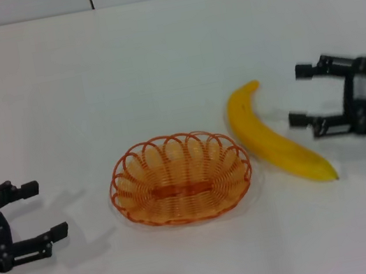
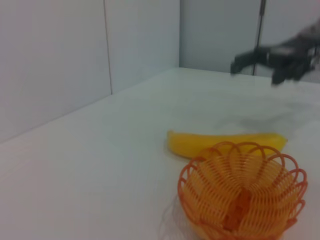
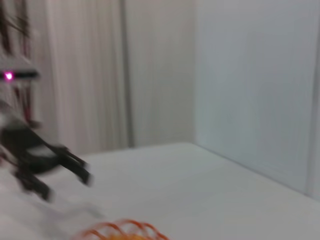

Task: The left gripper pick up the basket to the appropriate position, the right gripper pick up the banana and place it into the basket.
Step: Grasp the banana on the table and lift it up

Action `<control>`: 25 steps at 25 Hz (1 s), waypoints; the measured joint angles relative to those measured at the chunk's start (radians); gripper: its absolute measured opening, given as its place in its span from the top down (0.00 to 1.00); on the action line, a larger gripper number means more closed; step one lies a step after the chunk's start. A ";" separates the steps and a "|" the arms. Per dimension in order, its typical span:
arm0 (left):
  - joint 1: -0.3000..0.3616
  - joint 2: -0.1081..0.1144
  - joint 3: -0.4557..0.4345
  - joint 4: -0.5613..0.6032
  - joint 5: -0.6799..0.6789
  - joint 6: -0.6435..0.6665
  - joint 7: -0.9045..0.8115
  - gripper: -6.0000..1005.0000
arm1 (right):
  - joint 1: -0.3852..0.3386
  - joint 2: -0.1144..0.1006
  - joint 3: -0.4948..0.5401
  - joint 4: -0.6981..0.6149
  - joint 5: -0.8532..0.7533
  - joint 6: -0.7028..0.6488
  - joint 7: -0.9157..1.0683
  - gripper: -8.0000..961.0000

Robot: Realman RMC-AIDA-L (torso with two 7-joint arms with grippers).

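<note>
Left gripper (image 1: 39, 211) has its jaws spread wide and empty, 2 fingers pointing toward the basket (image 1: 180, 178) but well apart from it, low over the desk (image 1: 155, 57) at the robot's left; that heading looks set for a side approach to the near rim, so my read is the basket pick has not started. Right gripper (image 1: 300, 95) likewise has jaws apart with nothing between them, aimed toward the banana (image 1: 274, 138) from the robot's right, near its far half but not touching; probably lined up to close across the fruit's width. The basket sits flat on the desk, roughly centre, empty, scalloped rim up. The banana lies flat on the desk just beside the basket's right edge, stem end pointing away from the robot, other tip toward the robot's right; whether it touches the wire I cannot tell. From the left wrist view the basket (image 2: 243, 192) is close and in front, the banana (image 2: 225, 143) behind it, the right gripper (image 2: 245, 60) farther off above the desk. The right wrist view shows only a sliver of basket rim (image 3: 122, 231) and the left gripper (image 3: 75, 167) farther off. Both steps still pending, I judge.
</note>
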 joint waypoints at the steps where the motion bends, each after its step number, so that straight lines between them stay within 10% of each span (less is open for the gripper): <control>1: -0.004 0.001 0.000 0.000 0.000 0.000 -0.001 0.10 | 0.015 -0.001 -0.007 -0.060 0.001 -0.041 0.063 0.08; 7: -0.040 -0.006 0.001 -0.012 0.001 0.000 0.005 0.10 | 0.172 -0.006 -0.287 -0.506 -0.176 -0.043 0.812 0.08; 25: -0.129 -0.009 0.010 -0.052 0.004 0.000 0.016 0.10 | 0.294 0.003 -0.478 -0.341 -0.354 0.118 1.071 0.09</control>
